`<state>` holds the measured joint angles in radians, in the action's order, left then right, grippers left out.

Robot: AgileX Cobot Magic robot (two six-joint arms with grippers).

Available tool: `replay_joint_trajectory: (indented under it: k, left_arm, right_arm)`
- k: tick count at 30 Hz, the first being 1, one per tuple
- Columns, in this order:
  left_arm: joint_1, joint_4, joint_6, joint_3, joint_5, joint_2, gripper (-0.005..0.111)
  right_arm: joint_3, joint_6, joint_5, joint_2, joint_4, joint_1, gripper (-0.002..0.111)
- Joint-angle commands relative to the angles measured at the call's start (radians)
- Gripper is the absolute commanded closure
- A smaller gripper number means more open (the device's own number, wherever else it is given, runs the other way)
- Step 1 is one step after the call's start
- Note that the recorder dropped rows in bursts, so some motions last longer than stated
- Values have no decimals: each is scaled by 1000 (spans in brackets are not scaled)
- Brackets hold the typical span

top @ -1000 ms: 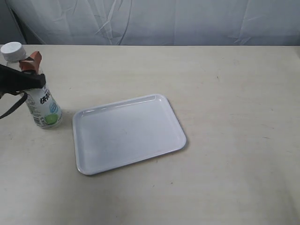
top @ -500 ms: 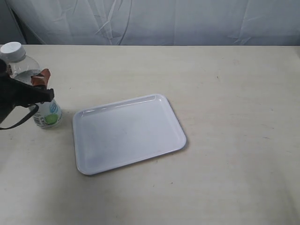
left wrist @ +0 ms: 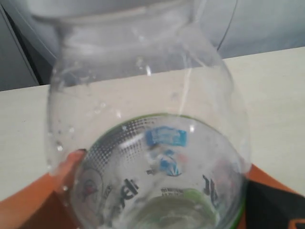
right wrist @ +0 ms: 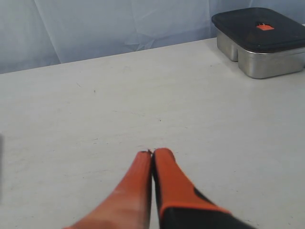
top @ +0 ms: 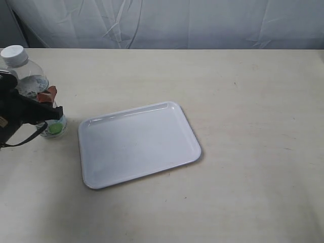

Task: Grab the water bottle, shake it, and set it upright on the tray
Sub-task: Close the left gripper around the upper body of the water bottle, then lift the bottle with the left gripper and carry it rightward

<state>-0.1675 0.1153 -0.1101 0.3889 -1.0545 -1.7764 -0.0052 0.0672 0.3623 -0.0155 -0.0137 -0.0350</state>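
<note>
In the exterior view, a cream matte table [top: 243, 101] fills the scene, with pale wrinkled fabric [top: 167, 23] hanging behind its far edge. A flat white rectangular plastic tray [top: 136, 144] with rounded corners and a low rim lies near the middle, turned slightly askew. Just beside its left side, apart from it, a small clear plastic water bottle [top: 31, 83] with a white screw cap stands upright at the table's left edge. The black, orange-tipped left gripper [top: 50, 104] sits around the bottle's lower, labelled part.

In the left wrist view, the water bottle is seen from above through its clear shoulder, droplets clinging inside. Whether liquid sits at the bottom cannot be told. Orange fingers [left wrist: 33, 200] press against both sides of the label, clamping it.

In the right wrist view, the right gripper [right wrist: 152, 153] hangs over bare table with its orange fingers closed together. A rectangular metal container [right wrist: 267, 59] with a dark lid stands at the far corner; its contents are hidden.
</note>
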Motion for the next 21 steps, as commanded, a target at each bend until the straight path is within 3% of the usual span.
replay_joint_trajectory:
  k: [1,2,8,13,16,21]
  left_arm:
    - [-5,-32,5,12,-30,-3,92]
    - [-5,-73,3,12,-30,-3,106]
    - [-5,-133,3,12,-17,145,106]
    - [-5,-166,25,90,279,476,106]
    - [-5,-281,195,148,390,614,106]
    - [-5,-715,664,216,398,767,107]
  right_arm:
    - [5,-5,-9,3,-1,5,104]
    - [5,-5,-9,3,-1,5,104]
    - [5,-5,-9,3,-1,5,104]
    - [5,-5,-9,3,-1,5,104]
    - [5,-5,-9,3,-1,5,104]
    - [5,-5,-9,3,-1,5,104]
